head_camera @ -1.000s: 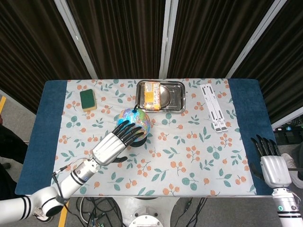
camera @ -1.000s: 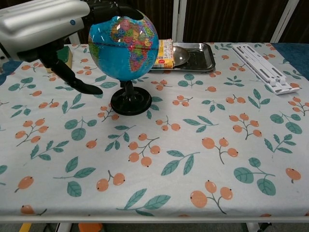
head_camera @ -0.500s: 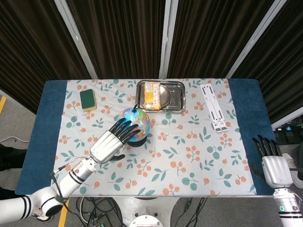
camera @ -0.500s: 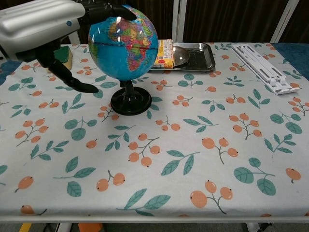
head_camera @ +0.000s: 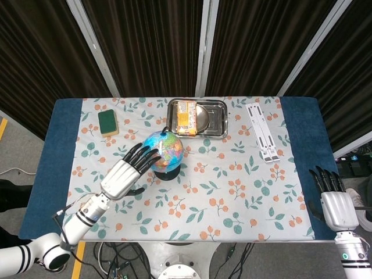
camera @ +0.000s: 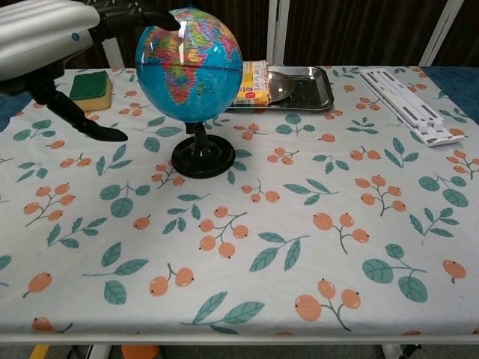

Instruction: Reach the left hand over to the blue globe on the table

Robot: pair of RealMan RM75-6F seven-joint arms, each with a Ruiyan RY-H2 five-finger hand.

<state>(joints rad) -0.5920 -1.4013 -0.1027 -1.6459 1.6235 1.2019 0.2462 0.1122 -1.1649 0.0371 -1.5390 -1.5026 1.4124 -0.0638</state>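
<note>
The blue globe point(head_camera: 165, 149) point(camera: 189, 71) stands upright on its black round base point(camera: 200, 158) near the middle of the floral tablecloth. My left hand point(head_camera: 125, 172) point(camera: 52, 34) hovers just left of it, open with fingers spread; its fingertips point(head_camera: 148, 153) reach to the globe's upper left side, and whether they touch it is unclear. My right hand point(head_camera: 332, 196) hangs off the table's right front corner, fingers pointing up and apart, holding nothing. It is absent from the chest view.
A metal tray point(head_camera: 215, 124) behind the globe holds an orange box point(head_camera: 186, 116) and a round metal dish. A green sponge point(head_camera: 108, 122) lies at the back left. A white folded stand point(head_camera: 261, 132) lies at the back right.
My left hand has moved to the left, from over the globe's top to its left side. The globe has turned a little on its stand. The right hand is still.
</note>
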